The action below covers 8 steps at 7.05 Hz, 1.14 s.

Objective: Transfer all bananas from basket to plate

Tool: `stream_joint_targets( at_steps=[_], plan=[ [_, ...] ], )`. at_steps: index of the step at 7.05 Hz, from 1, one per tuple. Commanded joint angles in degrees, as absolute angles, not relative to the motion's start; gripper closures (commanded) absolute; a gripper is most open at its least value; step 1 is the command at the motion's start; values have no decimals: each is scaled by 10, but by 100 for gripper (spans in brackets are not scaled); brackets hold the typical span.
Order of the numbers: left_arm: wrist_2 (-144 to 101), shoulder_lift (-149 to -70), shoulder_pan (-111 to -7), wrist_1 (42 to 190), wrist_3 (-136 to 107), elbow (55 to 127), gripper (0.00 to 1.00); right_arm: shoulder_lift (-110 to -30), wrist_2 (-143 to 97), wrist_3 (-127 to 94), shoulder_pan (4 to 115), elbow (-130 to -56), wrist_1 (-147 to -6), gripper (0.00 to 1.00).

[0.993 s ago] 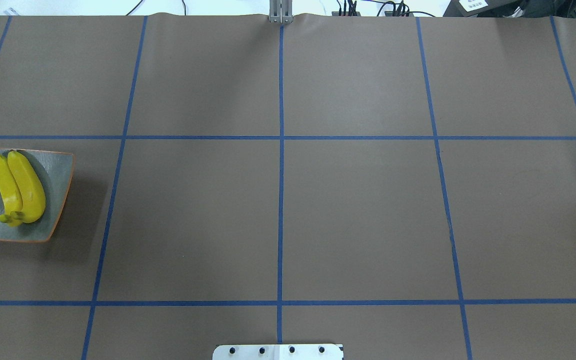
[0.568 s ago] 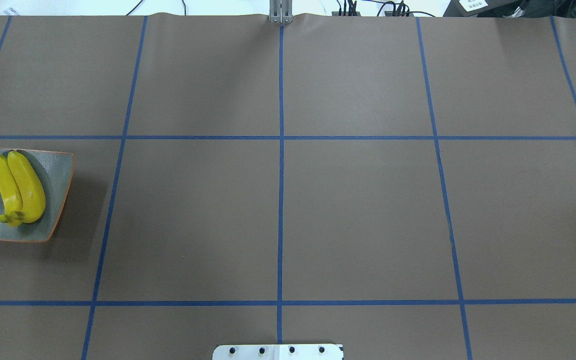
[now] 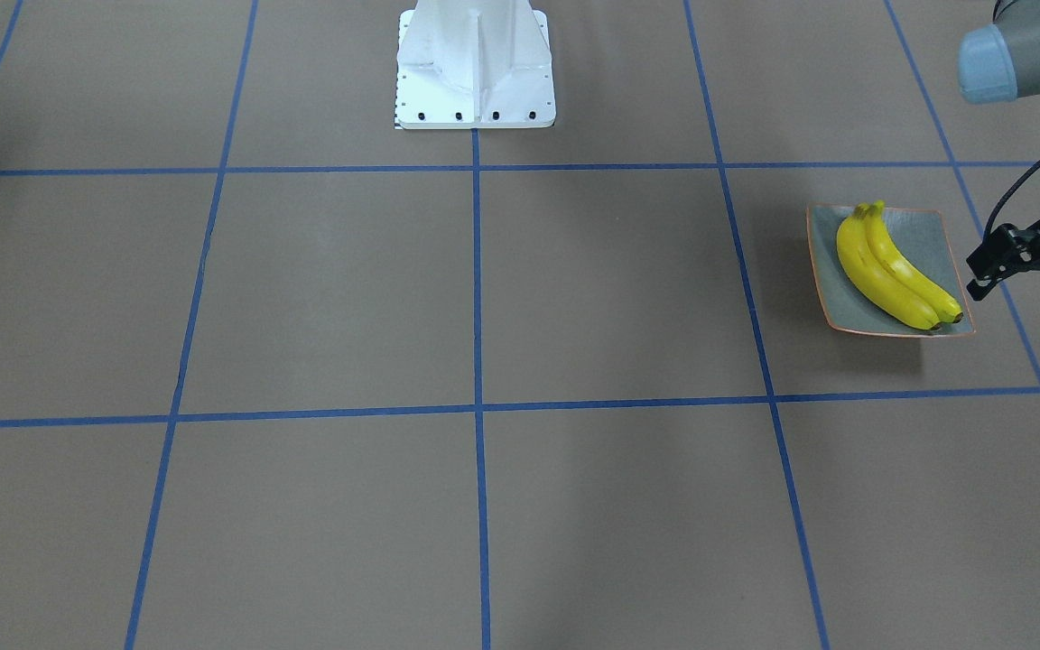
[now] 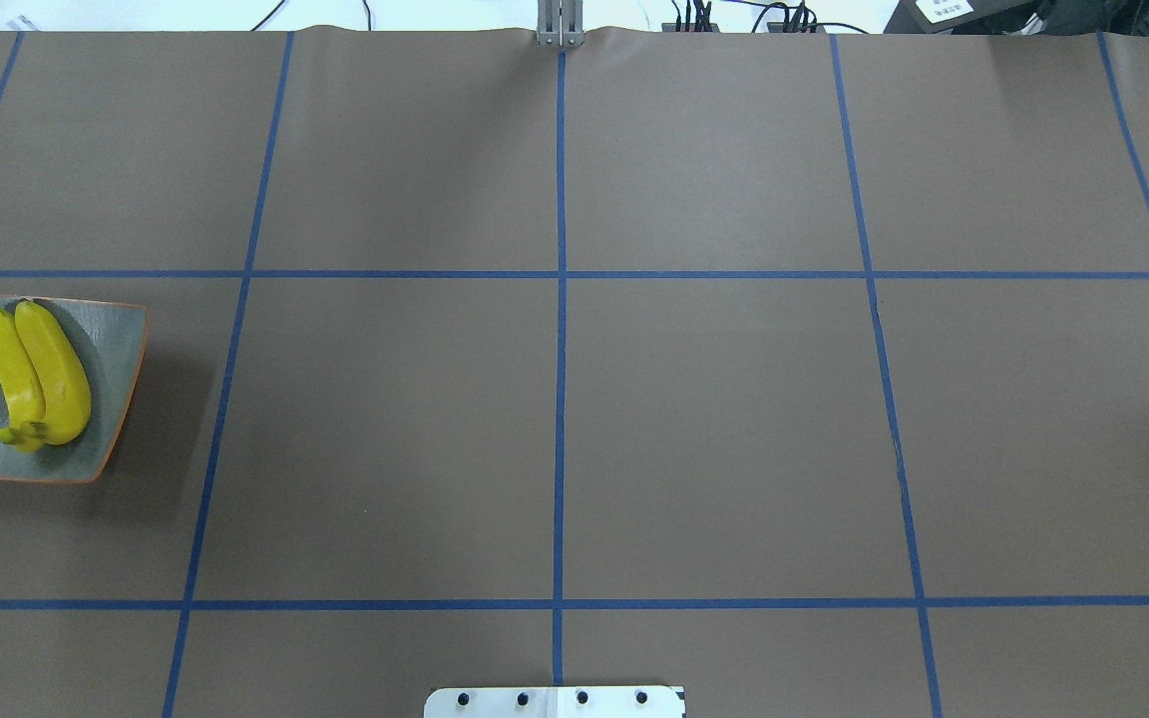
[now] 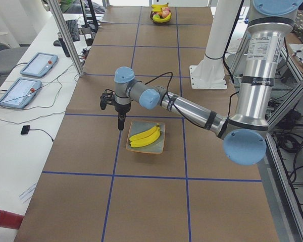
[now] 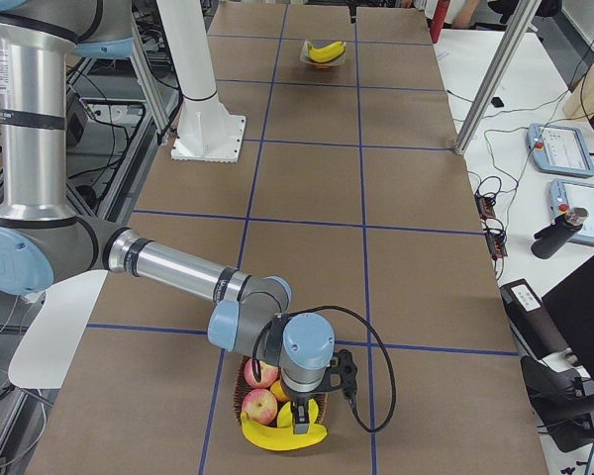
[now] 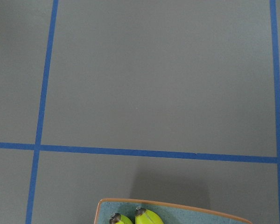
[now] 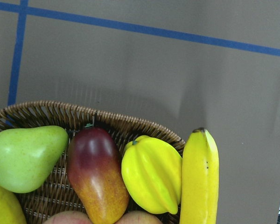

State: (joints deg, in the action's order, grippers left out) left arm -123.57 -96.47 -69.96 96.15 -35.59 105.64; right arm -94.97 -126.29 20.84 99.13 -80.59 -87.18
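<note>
The plate (image 4: 116, 344) lies at the table's left edge with two yellow bananas (image 4: 41, 374) side by side on it; it also shows in the front view (image 3: 935, 236) and the left view (image 5: 159, 143). The wicker basket (image 8: 107, 122) holds one banana (image 8: 199, 177) along its rim, seen too in the right view (image 6: 282, 435). My left gripper (image 5: 120, 127) hangs pointing down just beside the plate's far edge. My right gripper (image 6: 301, 416) reaches down toward the basket (image 6: 240, 381). Both grippers are open.
The basket also holds a green pear (image 8: 23, 156), a red-yellow mango (image 8: 95, 175), a yellow star fruit (image 8: 151, 175) and red apples (image 6: 261, 406). The white robot base (image 3: 475, 68) stands at the table's middle edge. Blue tape lines grid the brown table.
</note>
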Motion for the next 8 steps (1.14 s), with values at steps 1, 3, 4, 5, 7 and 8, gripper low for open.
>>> stream_joint_targets(
  at_steps=[1, 3, 4, 5, 7, 8],
  plan=[
    [-1236, -965, -700, 962, -356, 1056, 0, -950, -1201, 209, 991, -787, -873, 0],
    [-1237, -967, -700, 962, -356, 1056, 0, -912, -1195, 206, 991, -746, -870, 0],
    [-1237, -968, -699, 962, -356, 1056, 0, -891, -1194, 199, 990, -724, -840, 0],
    [-1237, -968, -700, 962, -356, 1058, 0, -873, -1195, 186, 987, -713, -832, 0],
    [-1237, -969, -699, 962, -356, 1059, 0, -872, -1196, 161, 986, -718, -826, 0],
    [-1237, -969, -700, 961, -356, 1060, 0, -870, -1196, 135, 987, -715, -797, 0]
  ],
)
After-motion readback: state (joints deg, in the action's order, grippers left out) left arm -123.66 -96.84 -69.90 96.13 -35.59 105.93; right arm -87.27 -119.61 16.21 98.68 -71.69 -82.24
